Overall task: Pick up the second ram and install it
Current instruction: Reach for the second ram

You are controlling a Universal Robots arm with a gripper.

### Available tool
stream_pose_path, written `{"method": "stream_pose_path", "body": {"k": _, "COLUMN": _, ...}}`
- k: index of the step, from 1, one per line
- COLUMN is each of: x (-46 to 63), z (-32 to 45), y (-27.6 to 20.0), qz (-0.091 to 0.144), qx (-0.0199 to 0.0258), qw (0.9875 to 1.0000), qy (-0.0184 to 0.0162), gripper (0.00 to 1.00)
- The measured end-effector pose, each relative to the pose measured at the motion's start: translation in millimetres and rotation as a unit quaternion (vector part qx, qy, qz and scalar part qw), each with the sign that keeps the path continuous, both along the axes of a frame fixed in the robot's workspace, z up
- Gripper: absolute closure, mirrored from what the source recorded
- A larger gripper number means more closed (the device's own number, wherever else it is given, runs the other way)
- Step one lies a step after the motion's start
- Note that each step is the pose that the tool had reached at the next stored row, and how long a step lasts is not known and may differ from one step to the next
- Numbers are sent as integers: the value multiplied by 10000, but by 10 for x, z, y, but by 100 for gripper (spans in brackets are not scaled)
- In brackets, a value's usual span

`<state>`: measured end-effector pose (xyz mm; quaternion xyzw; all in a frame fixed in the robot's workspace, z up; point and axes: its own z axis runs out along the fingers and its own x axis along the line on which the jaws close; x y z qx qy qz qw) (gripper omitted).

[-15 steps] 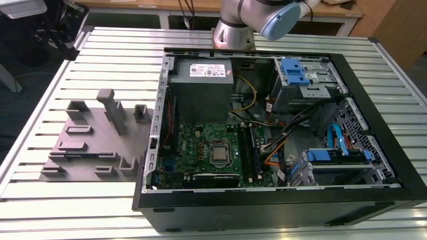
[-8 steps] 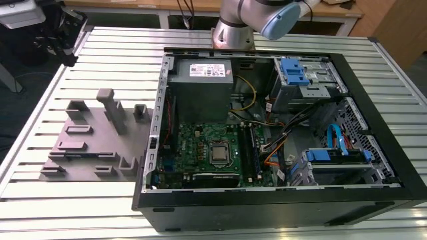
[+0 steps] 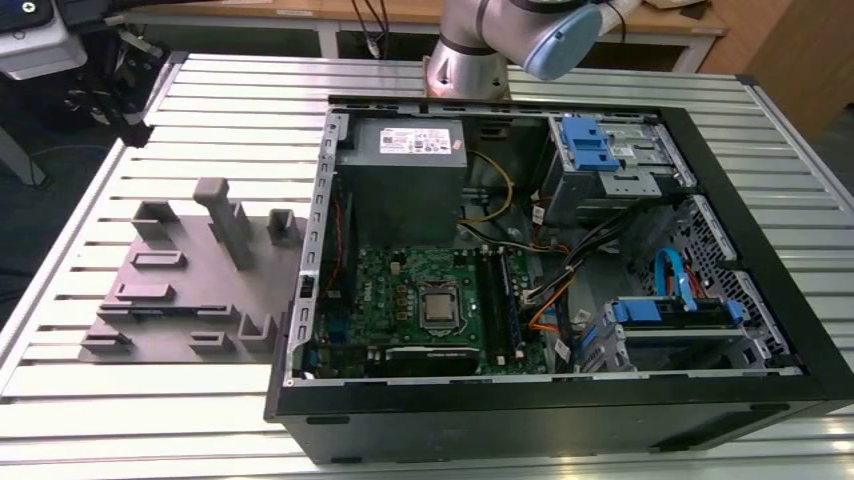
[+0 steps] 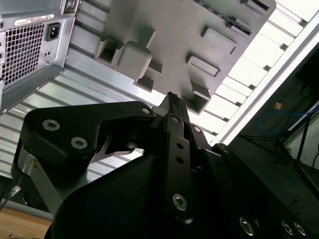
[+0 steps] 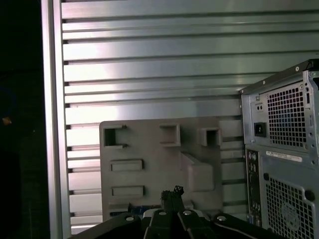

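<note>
Arm [image 3: 467, 50] rises at the far side of the slatted metal table [image 3: 200, 90]. Open computer case [image 3: 534, 400] lies on its side on the table, green motherboard [image 3: 387, 280] exposed. Gray tray [image 3: 200, 285] sits just beside the case, on the exterior view's left. Gripper [image 4: 172, 98] shows in both wrist views, hanging well above the tray and touching nothing. Jaws pressed together at the tips with nothing between them: closed and empty. Second ram [image 4: 233, 22] is a thin dark strip with small orange marks lying in the tray, at the end away from the row of three square cups [image 4: 107, 50], past the two shallow rectangular pockets [image 4: 202, 64]. In the first wrist view the second ram [image 5: 130, 208] shows as a bluish sliver at the tray edge. It is apart from the gripper, not lifted. Rear panel [image 5: 284, 149] of the case, with vent grilles and a power socket, stands beside the tray in both wrist views. Long dark slots [image 3: 505, 300] on the motherboard: cannot tell what they hold.
</note>
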<state>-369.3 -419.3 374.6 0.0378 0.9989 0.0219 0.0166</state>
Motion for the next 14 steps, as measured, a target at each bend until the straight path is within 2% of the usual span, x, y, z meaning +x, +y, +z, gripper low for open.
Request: {"method": "stream_pose_path", "body": {"k": 14, "x": -29, "z": -231, "y": -124, "qz": 0, "qx": 0, "qw": 10000, "qy": 1, "gripper": 89}}
